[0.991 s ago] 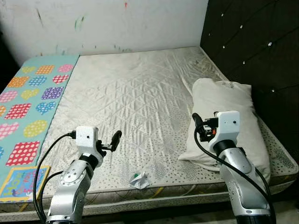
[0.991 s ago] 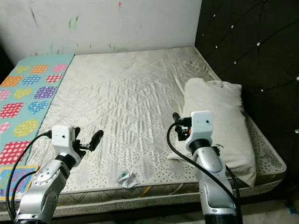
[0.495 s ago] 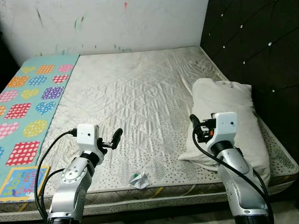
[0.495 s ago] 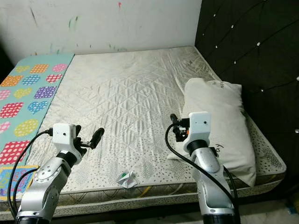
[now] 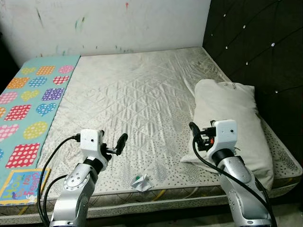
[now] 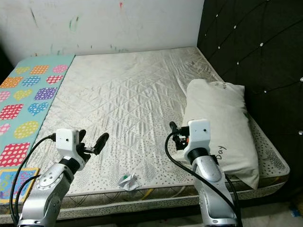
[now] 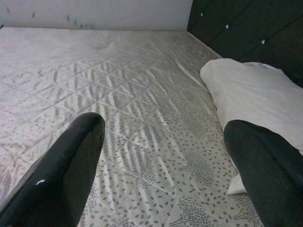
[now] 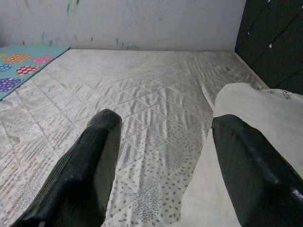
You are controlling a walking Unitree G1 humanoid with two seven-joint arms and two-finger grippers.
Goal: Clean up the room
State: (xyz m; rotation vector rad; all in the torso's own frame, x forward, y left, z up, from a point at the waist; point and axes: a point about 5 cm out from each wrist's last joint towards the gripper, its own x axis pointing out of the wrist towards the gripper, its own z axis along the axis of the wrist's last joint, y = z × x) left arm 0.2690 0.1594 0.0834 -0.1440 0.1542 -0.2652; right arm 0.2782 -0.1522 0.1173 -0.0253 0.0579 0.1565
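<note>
A small crumpled white paper (image 5: 141, 182) lies on the quilted white mattress (image 5: 132, 94), close to its front edge. My left gripper (image 5: 116, 144) hovers open well above the mattress, up and to the left of the paper, with nothing between its fingers (image 7: 71, 165). My right gripper (image 5: 196, 135) is open too and hangs at the near left edge of a white pillow (image 5: 232, 109), apart from it. In the right wrist view the pillow (image 8: 255, 104) lies behind one finger.
A teal blanket with coloured hearts (image 5: 28, 104) covers the bed's left strip, and a bright printed sheet (image 5: 21, 184) lies at its near corner. A dark tufted headboard (image 5: 255, 42) stands along the right side, a scribbled white wall (image 5: 118, 23) at the back.
Both arms have barely moved; the right gripper drifted left along the pillow's edge. The paper and pillow have not moved.
</note>
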